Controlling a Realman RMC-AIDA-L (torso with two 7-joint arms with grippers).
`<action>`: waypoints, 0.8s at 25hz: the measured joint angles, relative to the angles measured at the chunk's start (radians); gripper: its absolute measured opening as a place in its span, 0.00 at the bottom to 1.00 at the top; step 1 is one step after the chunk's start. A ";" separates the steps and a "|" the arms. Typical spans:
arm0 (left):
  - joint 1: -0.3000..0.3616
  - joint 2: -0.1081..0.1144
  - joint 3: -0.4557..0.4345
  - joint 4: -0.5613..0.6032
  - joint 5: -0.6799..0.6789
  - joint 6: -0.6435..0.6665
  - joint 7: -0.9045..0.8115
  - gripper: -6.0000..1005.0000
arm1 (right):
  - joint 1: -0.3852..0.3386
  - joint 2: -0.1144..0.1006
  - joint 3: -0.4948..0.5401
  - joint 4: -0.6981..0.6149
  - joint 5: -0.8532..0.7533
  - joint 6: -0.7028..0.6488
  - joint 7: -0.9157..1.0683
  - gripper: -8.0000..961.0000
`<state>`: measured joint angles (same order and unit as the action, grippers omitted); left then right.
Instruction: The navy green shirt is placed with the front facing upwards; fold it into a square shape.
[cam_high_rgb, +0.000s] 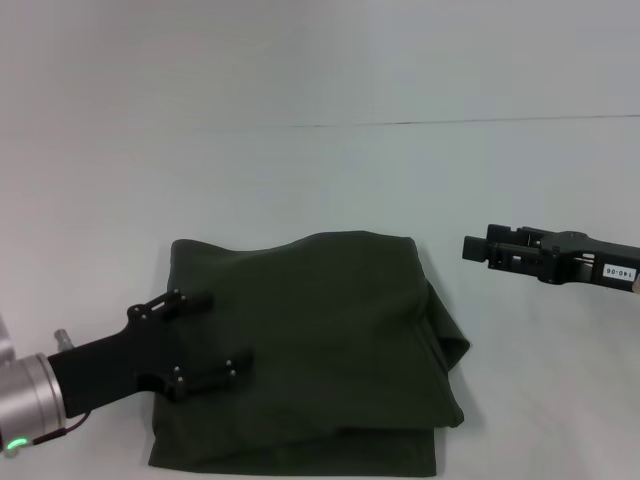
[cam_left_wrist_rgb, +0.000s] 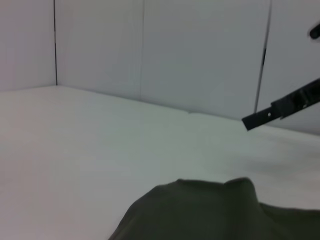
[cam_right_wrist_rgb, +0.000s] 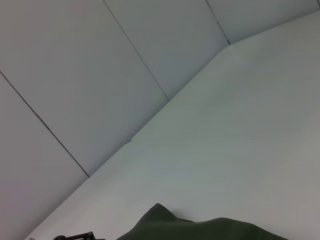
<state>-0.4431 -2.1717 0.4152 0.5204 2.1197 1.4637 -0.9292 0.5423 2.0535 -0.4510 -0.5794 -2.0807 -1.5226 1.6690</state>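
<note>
The navy green shirt (cam_high_rgb: 330, 340) lies on the white table, folded into a rough square with plain cloth facing up. Its right edge bulges in loose layers. The lettering and neck are hidden. My left gripper (cam_high_rgb: 212, 335) reaches in over the shirt's left part, open, with its two fingers spread just above the cloth and nothing held. My right gripper (cam_high_rgb: 478, 250) hovers over bare table just to the right of the shirt's far right corner. The left wrist view shows the shirt's edge (cam_left_wrist_rgb: 210, 210) and, beyond it, one of the right gripper's fingers (cam_left_wrist_rgb: 280, 107) with another far from it, so that gripper is open.
The white table (cam_high_rgb: 320, 180) runs wide around the shirt, with a seam line across its far part. White wall panels stand behind it in both wrist views. The shirt's near edge lies close to the table's front.
</note>
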 joint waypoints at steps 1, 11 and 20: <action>0.000 0.000 0.001 -0.006 0.000 -0.009 0.005 0.92 | 0.000 0.000 0.000 0.000 0.000 0.000 0.000 0.84; 0.004 -0.002 0.063 -0.034 0.009 -0.118 0.018 0.92 | -0.001 0.000 0.000 0.000 -0.001 0.000 0.003 0.84; 0.000 -0.003 0.069 -0.045 0.011 -0.129 0.016 0.92 | 0.001 0.000 0.000 0.000 -0.001 0.000 0.000 0.84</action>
<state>-0.4426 -2.1751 0.4846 0.4751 2.1307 1.3352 -0.9132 0.5430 2.0539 -0.4511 -0.5798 -2.0821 -1.5227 1.6694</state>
